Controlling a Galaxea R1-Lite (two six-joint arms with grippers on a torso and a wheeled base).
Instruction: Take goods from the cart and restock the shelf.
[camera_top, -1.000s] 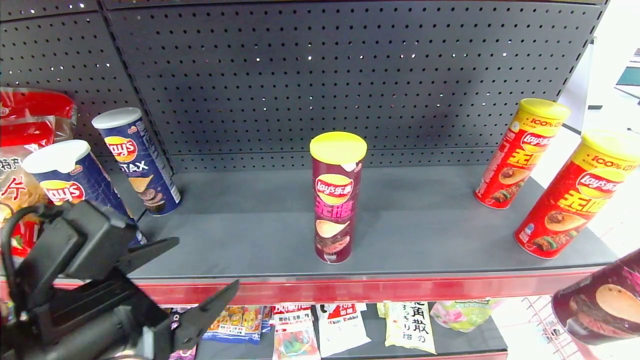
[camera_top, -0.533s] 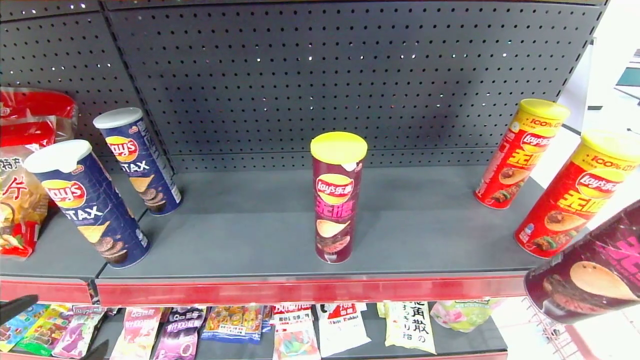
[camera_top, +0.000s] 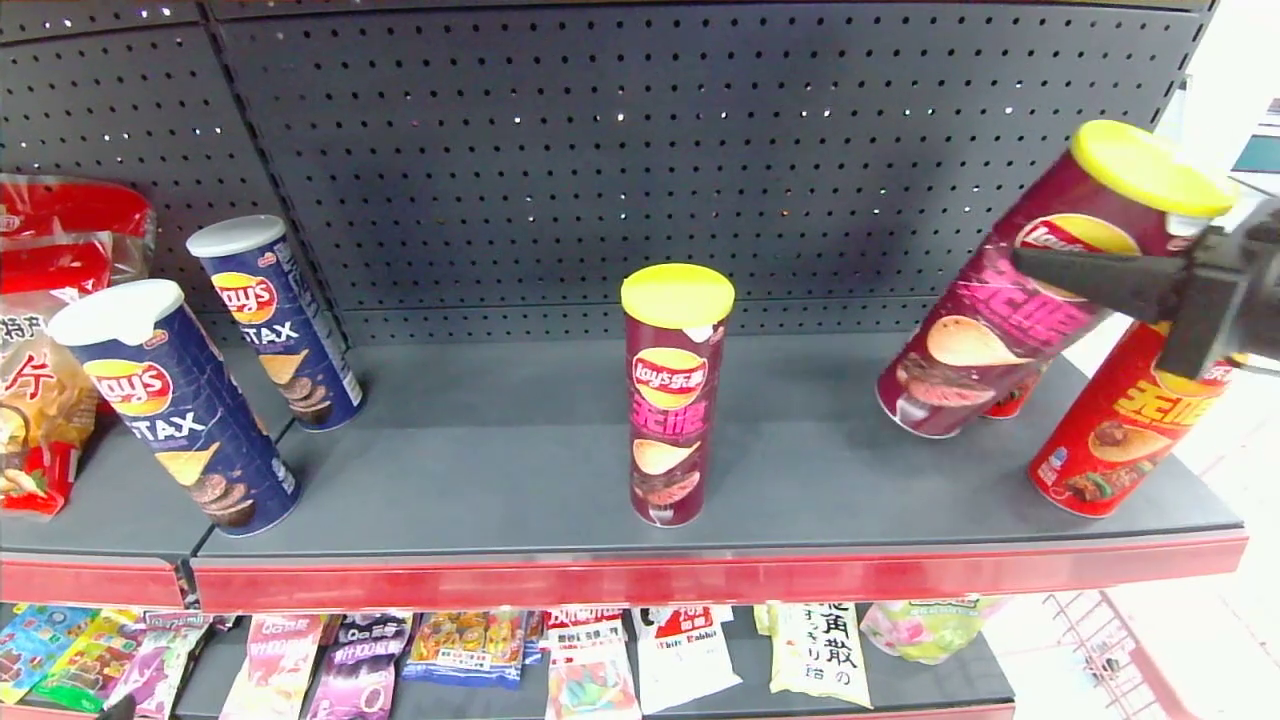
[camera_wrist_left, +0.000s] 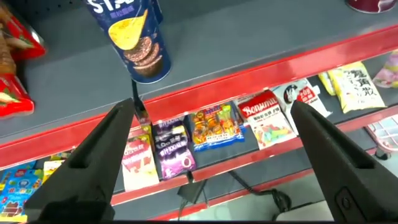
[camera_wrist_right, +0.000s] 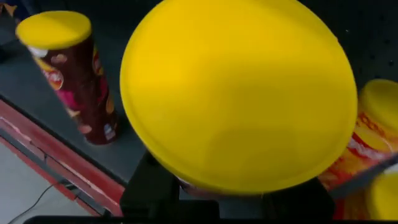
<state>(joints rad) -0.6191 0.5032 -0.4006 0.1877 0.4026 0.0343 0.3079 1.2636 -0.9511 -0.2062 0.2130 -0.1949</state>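
Risen above the shelf (camera_top: 500, 470), maroon can (camera_top: 1000, 310) tilts within right gripper (camera_top: 1085, 275).

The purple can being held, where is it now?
The held purple can: head view's right, tilted over the shelf, before the red cans, in the right gripper.

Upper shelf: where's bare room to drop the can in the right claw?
Two bare patches on the shelf: a wide one between the front blue can and the standing maroon can, another between that can and the front red can. Crowded at the right end, where the held maroon can hangs tilted in the right claw.
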